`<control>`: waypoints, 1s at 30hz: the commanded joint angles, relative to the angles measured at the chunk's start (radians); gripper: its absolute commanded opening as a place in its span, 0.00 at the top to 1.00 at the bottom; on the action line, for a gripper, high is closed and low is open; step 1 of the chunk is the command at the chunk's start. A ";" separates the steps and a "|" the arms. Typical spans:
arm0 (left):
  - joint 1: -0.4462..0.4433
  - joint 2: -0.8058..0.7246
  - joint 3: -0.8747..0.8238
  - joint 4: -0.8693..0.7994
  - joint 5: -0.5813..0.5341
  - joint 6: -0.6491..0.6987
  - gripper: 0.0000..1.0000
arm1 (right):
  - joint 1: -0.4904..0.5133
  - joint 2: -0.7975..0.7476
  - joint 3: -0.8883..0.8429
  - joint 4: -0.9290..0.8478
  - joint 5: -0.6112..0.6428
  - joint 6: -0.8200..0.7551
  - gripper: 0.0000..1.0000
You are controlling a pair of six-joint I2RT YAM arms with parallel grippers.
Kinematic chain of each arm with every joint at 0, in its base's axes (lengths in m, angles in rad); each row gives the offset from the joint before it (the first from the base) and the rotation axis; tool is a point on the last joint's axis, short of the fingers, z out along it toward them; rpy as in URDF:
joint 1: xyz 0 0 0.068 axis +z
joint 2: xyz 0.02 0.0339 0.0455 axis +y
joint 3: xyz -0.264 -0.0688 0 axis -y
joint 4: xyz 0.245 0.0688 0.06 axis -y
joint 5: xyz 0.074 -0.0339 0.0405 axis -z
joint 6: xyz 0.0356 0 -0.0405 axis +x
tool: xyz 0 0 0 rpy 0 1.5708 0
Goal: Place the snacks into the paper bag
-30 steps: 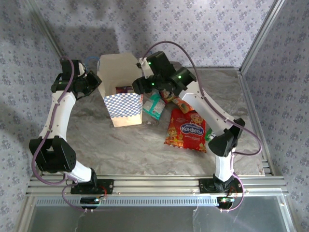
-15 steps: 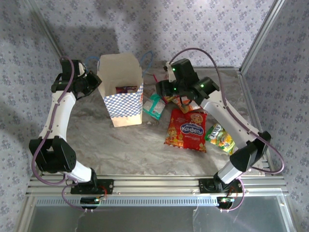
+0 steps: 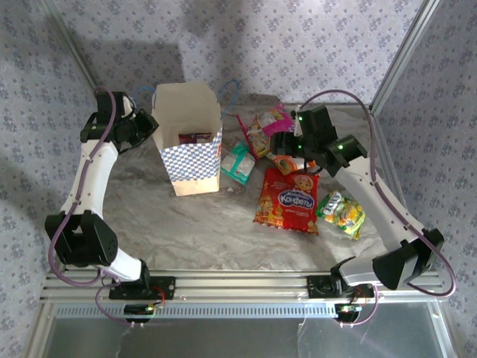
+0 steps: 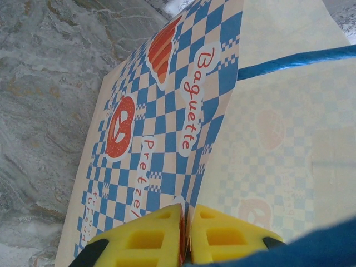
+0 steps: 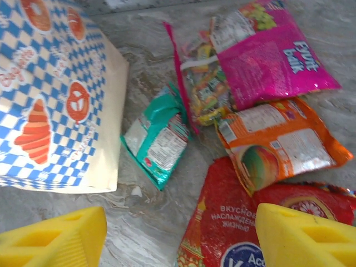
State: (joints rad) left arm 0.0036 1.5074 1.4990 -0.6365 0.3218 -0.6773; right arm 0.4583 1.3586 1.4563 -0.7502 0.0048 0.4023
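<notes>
Red packet [image 5: 222,228] cropped; paper bag [image 3: 192,161] contents unclear.

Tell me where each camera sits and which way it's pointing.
Top external: above and behind the bases, looking down on the table; both arms show.
Left wrist: beside the paper bag, facing its checked wall; the left gripper pinches its edge.
Right wrist: over the table, looking down at magenta packet, orange packet and red packet; the open right gripper shows at the bottom.
Shared: all three show the paper bag.
</notes>
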 commanded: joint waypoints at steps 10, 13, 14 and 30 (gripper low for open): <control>-0.008 -0.017 0.046 -0.035 0.002 0.025 0.87 | -0.093 -0.099 -0.185 -0.079 0.004 0.108 0.27; -0.009 -0.017 0.045 -0.036 0.002 0.025 0.86 | -0.114 -0.111 -0.220 -0.090 0.006 0.118 0.26; -0.011 -0.017 0.046 -0.035 0.002 0.024 0.86 | -0.123 -0.115 -0.233 -0.093 0.005 0.120 0.25; -0.020 -0.013 0.050 -0.068 -0.003 0.034 0.82 | -0.303 -0.129 -0.450 0.007 -0.009 0.172 0.15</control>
State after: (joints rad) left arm -0.0090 1.5074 1.5112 -0.6773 0.3218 -0.6624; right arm 0.1772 1.2449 1.0283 -0.7803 0.0086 0.5613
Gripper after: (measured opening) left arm 0.177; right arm 0.845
